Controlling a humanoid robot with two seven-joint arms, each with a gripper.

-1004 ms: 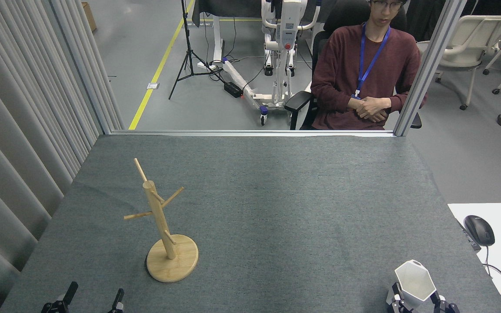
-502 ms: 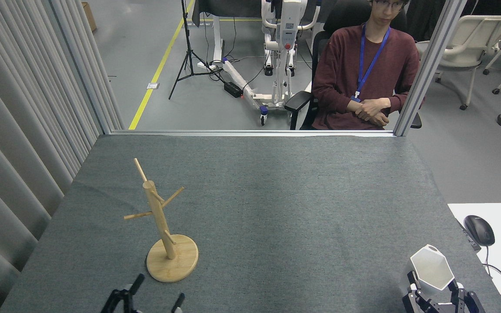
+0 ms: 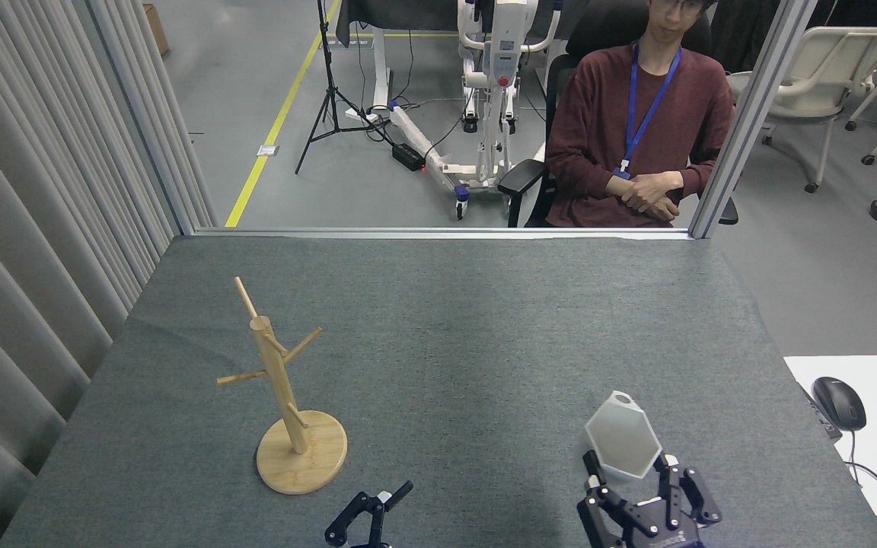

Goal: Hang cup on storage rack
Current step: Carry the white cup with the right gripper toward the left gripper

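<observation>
Jaws: right gripper (image 3: pixel 629 473) pinching cup (image 3: pixel 623 445) at 5 o'clock; left gripper (image 3: pixel 368 508) spread, empty, at 6. Rack (image 3: pixel 280 388) upright on desk (image 3: pixel 484 335), 8 o'clock, well apart.

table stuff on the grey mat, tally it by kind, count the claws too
cup: 1, white, held in the right claw
rack: 1, bamboo, no cup on it
claws: 2, the left claw is open
total: 4
</observation>
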